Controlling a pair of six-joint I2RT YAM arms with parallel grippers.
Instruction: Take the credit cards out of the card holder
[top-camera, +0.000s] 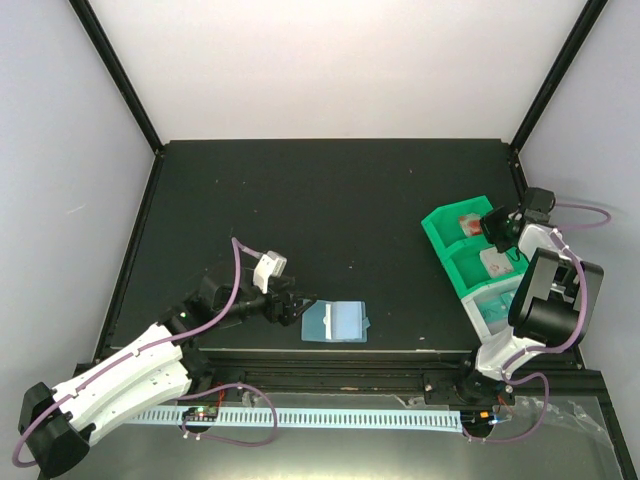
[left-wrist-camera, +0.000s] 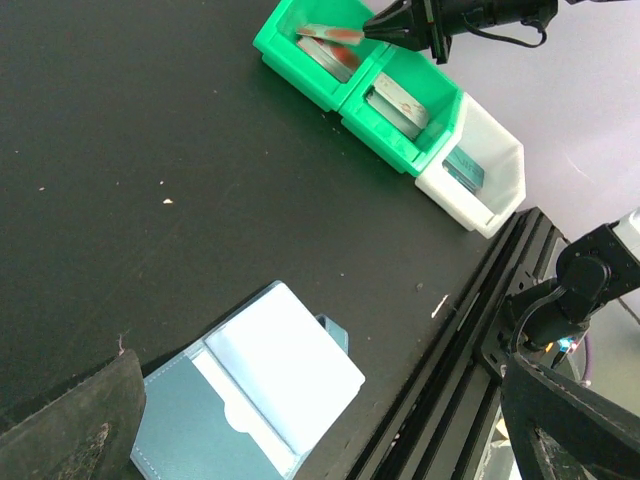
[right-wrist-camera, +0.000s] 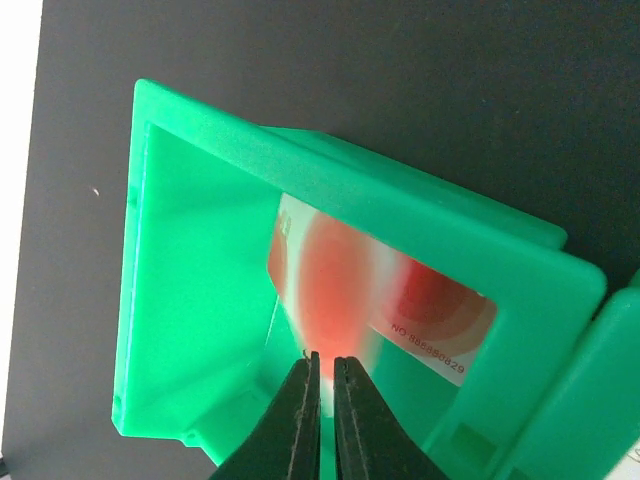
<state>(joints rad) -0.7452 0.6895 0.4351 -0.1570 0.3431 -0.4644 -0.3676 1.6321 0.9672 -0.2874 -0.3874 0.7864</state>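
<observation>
now the right gripper (right-wrist-camera: 326, 362) has just let go of the white card with a red blotch (right-wrist-camera: 345, 285), tilted in the far green bin (right-wrist-camera: 190, 250). the left gripper (top-camera: 296, 306) rests with fingers wide apart just beside the card holder (top-camera: 335, 322), which lies open on the table (top-camera: 300, 200).

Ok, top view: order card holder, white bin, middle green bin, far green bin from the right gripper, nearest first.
1. far green bin, at the right gripper tips
2. middle green bin, adjoining
3. white bin, row's near end
4. card holder, leftward, near edge
</observation>
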